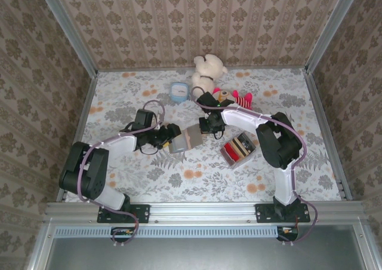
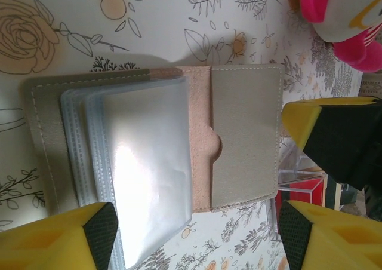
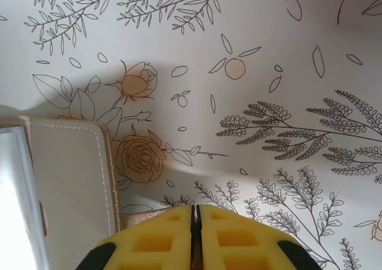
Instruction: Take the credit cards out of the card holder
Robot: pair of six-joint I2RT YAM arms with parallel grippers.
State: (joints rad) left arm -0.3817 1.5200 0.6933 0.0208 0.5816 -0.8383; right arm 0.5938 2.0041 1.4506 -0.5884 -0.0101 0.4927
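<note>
The grey card holder (image 1: 186, 140) lies open like a book on the flowered table between my two grippers. In the left wrist view the card holder (image 2: 245, 132) shows a grey slot pocket on a tan lining, and a stack of clear plastic sleeves (image 2: 143, 162) fanned over its other panel. The credit cards are hidden. My left gripper (image 2: 191, 241) is open, one finger at the sleeves and the other past the pocket panel. My right gripper (image 3: 196, 213) is shut, its tips at the holder's outer edge (image 3: 71, 174); a brown strip shows between its jaws.
A grey tray (image 1: 239, 147) with red and tan contents sits just right of the holder. A small light blue box (image 1: 179, 92), a cream plush (image 1: 208, 70) and a pink plush (image 1: 230, 97) stand behind. Patterned walls close in three sides of the table.
</note>
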